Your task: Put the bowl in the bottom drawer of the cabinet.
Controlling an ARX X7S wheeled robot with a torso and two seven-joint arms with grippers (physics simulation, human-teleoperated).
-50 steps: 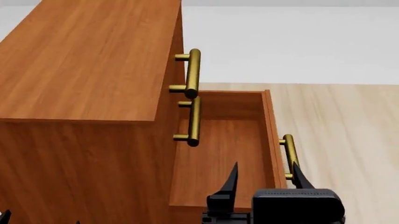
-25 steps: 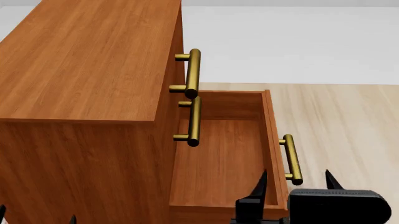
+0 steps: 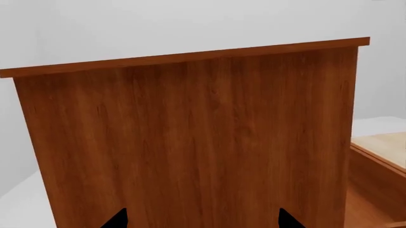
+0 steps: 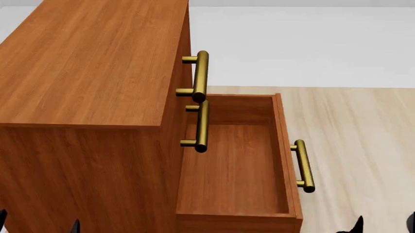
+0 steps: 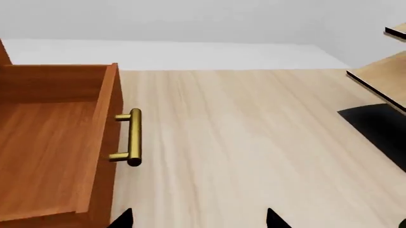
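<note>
Looking through left wrist view: we are facing cabinet [image 3: 190, 137] side; left gripper [image 3: 201, 219] tips spread, holding nothing.

Head view: bottom drawer [image 4: 230, 165] is standing pulled out, empty, long axis running along cabinet front, handle [image 4: 302, 166] outermost. Bowl is showing nowhere.

Right wrist view: right gripper [image 5: 197, 218] tips apart, empty, over floor [image 5: 254, 133] beside drawer. We are judging drawer-opening done; next we are needing to find bowl.

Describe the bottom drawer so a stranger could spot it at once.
Find the tall reddish-brown cabinet. Down its front run three brass bar handles; the bottom drawer carries the lowest. It alone is pulled out, an open, empty wooden box, while the two above stay shut.
</note>
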